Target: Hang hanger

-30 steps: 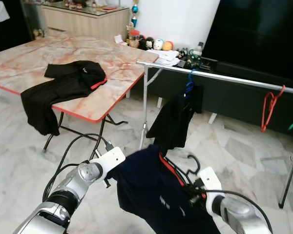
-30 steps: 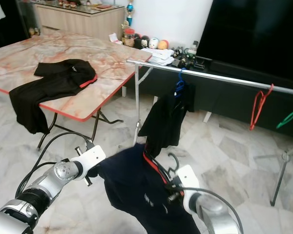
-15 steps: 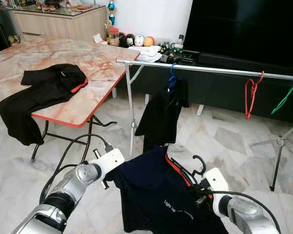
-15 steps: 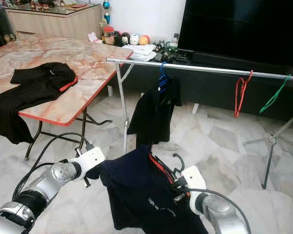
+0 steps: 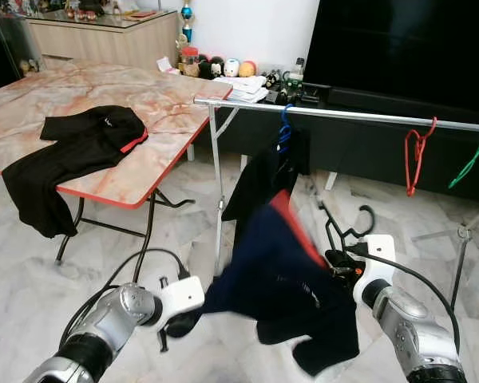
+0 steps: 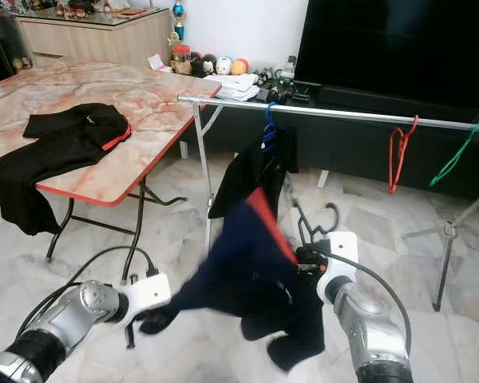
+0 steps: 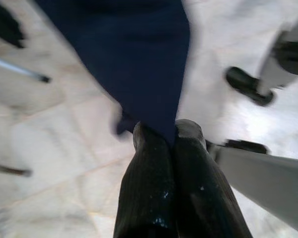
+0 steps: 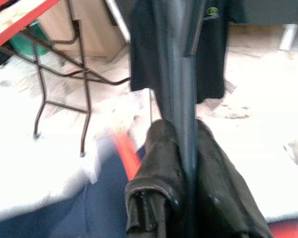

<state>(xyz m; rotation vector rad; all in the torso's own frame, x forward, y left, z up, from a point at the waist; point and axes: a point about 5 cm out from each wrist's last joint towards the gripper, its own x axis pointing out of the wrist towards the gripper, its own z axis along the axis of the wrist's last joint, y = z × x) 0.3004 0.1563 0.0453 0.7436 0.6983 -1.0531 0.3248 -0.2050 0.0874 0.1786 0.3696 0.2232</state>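
Two grippers hold one navy shirt [image 5: 283,275] low in the middle of the frame, and the cloth is blurred. The left gripper [image 7: 169,136] sits at the lower left, its fingers [image 7: 149,188] clenched on a corner of the navy cloth. The right gripper [image 8: 181,134] is at the lower right, its fingers [image 8: 161,168] clamped around the dark stem of a black hanger [image 5: 347,235] that carries the shirt; the hanger's hook curls upward just above the gripper, well below the rail [image 5: 343,116].

That silver rail runs across the upper half of the frame in front of a dark TV screen [image 5: 407,44]. A black shirt [image 5: 263,179] hangs from it on a blue hanger [image 5: 284,128], just behind the navy one. Further right on the rail hang a red hanger [image 5: 416,155] and a green hanger [image 5: 471,159].

At the upper left stands a marble-patterned worktop [image 5: 88,88] with a red edge, and black clothes [image 5: 72,155] lie on it, draping over its near side. The floor [image 5: 104,263] is pale marble tile.
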